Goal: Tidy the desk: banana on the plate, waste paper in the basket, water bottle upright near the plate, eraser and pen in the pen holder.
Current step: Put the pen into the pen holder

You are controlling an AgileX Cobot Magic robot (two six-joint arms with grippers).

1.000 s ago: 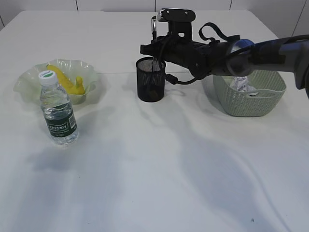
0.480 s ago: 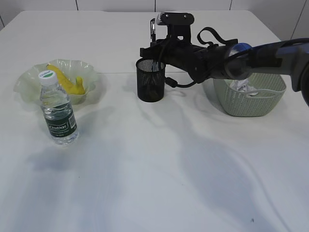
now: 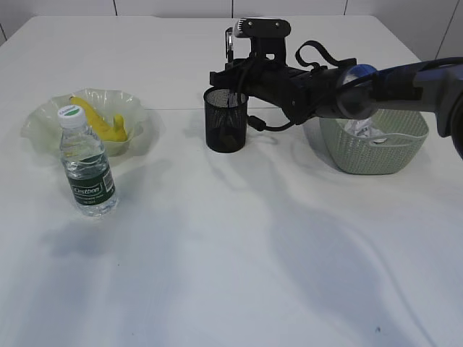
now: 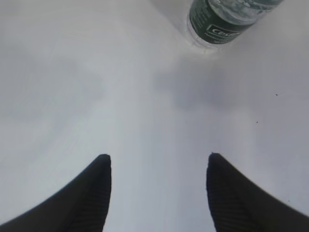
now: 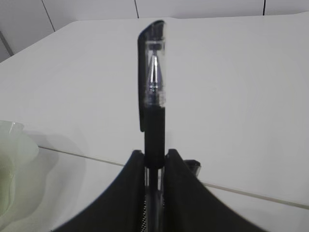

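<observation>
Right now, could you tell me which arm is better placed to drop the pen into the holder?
Right. Its gripper has the pen between its fingers, over the holder. The left gripper is open over bare table by the bottle.

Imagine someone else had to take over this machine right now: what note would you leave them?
Right end effector: fingers either side of the capped pen, upright over the pen holder; not yet dropped in.
Left end effector: open, empty, above the table near the water bottle.
Done: banana on the plate, bottle upright beside it, paper in the basket.
Left: release the pen. Eraser not visible; check the holder.
</observation>
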